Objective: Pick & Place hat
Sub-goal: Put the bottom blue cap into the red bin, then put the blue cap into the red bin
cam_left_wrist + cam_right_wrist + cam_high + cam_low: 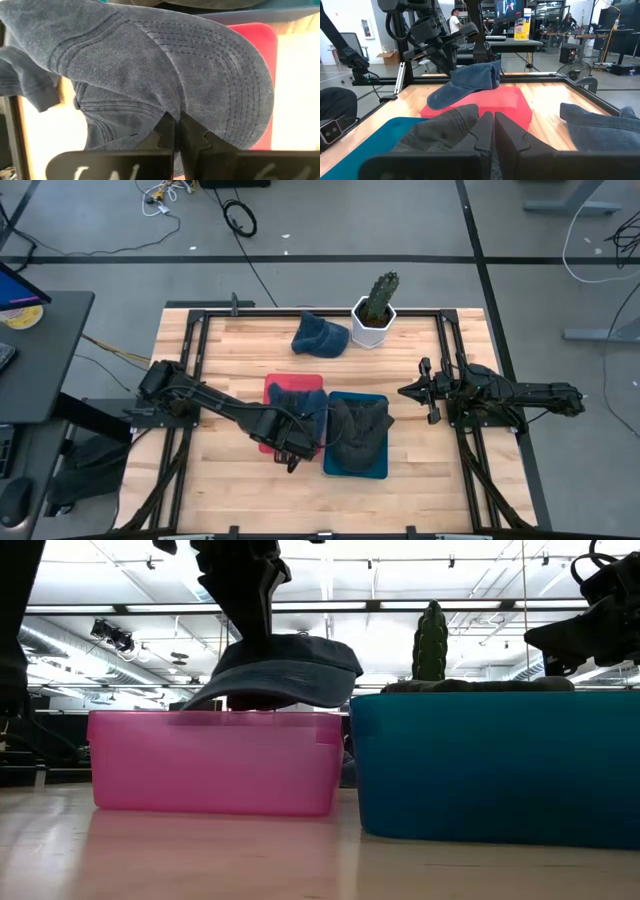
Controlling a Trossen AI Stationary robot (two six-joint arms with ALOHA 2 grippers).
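Gripping the blue hat point(275, 670) brim toward the near side, left end effector point(174, 131).

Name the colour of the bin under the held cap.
Pink-red bin, clearest in the low view.

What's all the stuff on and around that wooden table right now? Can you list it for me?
Held cap: one, blue denim, pinched by its edge above the pink bin.
Pink bin: one, pink-red, middle of the table.
Teal bin: one, teal, right beside the pink bin.
Dark cap: one, charcoal grey, lying in the teal bin.
Loose cap: one, blue, on the table's far side beside the cactus pot.
Cactus: one, green, in a white pot at the far edge.
Table: one, light wood with a black frame.
People: a few, far back in the room, seen in the right wrist view.
Left tool: shut on the held cap.
Right tool: shut, empty, waiting at the table's right side.
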